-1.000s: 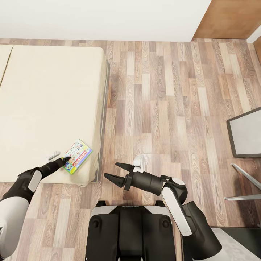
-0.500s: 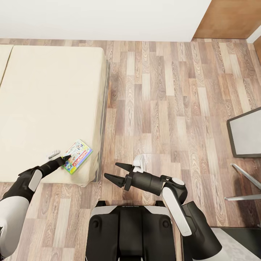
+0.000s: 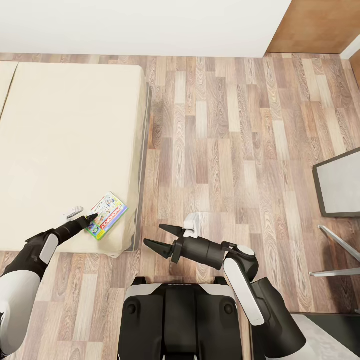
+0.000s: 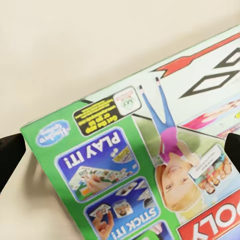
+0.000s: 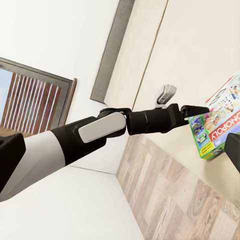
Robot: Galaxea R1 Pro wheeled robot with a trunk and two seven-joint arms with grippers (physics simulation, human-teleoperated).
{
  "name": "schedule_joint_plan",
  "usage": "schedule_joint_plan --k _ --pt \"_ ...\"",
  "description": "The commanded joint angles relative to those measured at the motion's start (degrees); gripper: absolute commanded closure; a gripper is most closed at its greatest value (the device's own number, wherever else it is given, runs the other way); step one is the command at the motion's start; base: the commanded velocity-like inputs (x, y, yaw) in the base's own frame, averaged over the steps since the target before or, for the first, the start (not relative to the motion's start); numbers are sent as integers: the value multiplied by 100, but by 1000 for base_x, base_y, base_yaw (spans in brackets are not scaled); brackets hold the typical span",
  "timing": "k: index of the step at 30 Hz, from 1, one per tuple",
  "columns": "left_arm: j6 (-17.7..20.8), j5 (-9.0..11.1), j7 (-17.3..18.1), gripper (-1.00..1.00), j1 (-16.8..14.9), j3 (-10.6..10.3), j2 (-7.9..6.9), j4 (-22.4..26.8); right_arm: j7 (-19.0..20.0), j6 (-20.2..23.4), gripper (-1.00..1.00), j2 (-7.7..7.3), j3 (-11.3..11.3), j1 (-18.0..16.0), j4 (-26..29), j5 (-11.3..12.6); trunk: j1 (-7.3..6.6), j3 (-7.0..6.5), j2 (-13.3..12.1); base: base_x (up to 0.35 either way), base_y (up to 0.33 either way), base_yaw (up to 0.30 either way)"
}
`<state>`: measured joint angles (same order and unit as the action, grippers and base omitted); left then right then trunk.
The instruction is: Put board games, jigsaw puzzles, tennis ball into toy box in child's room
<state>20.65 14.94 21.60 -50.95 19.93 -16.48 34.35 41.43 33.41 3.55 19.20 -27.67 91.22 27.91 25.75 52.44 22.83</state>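
One board game [image 3: 107, 216] on bed [image 3: 60, 150]

This is a bedroom in a home. A low bed [image 3: 70, 150] with a plain beige mattress stands on a wood-plank floor [image 3: 225, 140] beside a white wall [image 3: 140, 25]. A children's board game [image 3: 106, 215] lies on the mattress, and a slatted window [image 5: 25, 107] shows in the right wrist view.

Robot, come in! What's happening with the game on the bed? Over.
Left gripper open at board game edge, near bed corner. Right gripper open, idle. Nothing blocking.
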Motion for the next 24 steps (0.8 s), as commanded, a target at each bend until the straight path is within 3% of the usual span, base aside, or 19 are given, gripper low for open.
schedule_joint_plan --k 1,13,24 --pt "49 28 15 -100 -2 20 3 1 -4 43 -100 0 -3 -2 1 39 3 6 9 0 0 0" --pt "50 9 20 -100 -8 20 168 -7 4 43 -100 -3 -4 -2 1 39 3 6 9 0 0 0" --pt "61 9 20 -100 -21 20 204 10 -1 43 -100 0 -2 -2 1 39 3 6 9 0 0 0"
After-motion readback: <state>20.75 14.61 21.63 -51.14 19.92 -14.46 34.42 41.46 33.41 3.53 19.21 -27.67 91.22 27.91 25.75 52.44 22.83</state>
